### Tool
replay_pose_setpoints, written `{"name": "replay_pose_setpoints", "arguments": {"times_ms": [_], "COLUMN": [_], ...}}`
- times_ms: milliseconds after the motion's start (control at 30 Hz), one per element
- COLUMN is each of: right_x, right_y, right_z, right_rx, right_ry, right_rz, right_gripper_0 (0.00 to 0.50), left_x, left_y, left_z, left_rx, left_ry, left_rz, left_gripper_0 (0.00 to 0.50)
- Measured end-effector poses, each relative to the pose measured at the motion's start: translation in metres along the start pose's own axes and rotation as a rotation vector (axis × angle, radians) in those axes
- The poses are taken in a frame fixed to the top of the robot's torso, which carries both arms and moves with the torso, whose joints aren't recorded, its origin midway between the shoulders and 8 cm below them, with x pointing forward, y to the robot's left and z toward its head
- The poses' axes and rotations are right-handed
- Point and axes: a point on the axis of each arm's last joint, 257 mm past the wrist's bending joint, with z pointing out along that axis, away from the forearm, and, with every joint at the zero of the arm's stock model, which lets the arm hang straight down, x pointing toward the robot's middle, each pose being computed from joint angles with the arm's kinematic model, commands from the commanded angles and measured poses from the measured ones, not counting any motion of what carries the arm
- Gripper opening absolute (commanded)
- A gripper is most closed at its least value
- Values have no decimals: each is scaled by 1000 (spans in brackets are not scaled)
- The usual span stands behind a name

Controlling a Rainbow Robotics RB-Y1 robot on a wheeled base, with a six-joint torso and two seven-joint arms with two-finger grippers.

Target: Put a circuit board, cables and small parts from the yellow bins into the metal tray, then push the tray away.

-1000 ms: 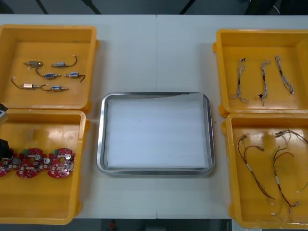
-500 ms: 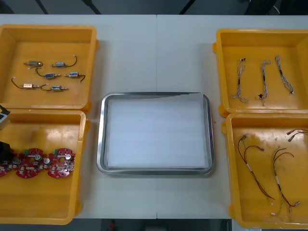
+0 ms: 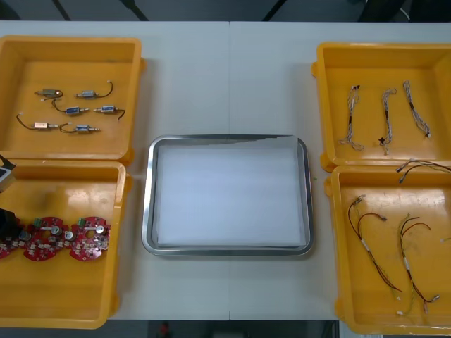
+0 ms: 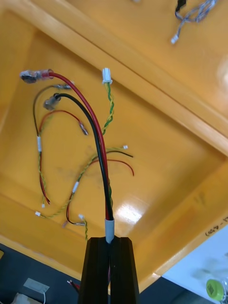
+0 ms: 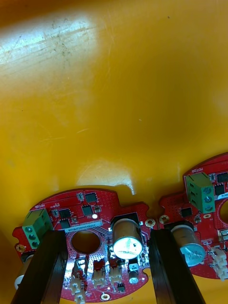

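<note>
Gripping red, black and yellow cable (image 4: pixel 107 199), right gripper (image 4: pixel 110 240) hangs above near right yellow bin (image 4: pixel 161 156); fingers clamped on cable's sleeved end, wires clear of bin floor. Other red and yellow cables (image 4: pixel 76 186) loose on floor below. Left gripper (image 5: pixel 107 232) low in near left yellow bin (image 5: pixel 114 95), fingers apart, straddling round red circuit board (image 5: pixel 95 213); second board (image 5: pixel 209 223) just beside. Metal tray (image 3: pixel 149 211), white inside, sits between bins.

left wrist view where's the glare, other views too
Left wrist view: broad glare on the bin floor, smaller patch past the circuit board the left gripper straddles. Right wrist view: hotspot beside the right gripper's cable. Front view: tray rim gleams.
</note>
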Motion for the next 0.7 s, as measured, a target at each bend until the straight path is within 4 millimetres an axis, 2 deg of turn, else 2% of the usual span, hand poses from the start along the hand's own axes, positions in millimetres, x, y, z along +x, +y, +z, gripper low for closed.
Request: {"name": "replay_pose_setpoints", "arguments": {"times_ms": [467,700], "right_x": [-35,-55], "right_y": [5,12], "right_z": [-21,-20], "right_rx": [29,54], "right_ry": [-80,-79], "right_rz": [-69,-134], "right_gripper_0": [0,0], "left_x": [0,-2], "left_y": [3,0], "left_z": [0,4], "left_rx": [-4,0], "left_ry": [-1,-18], "left_rz": [-3,2], "left_gripper_0": [478,470]}}
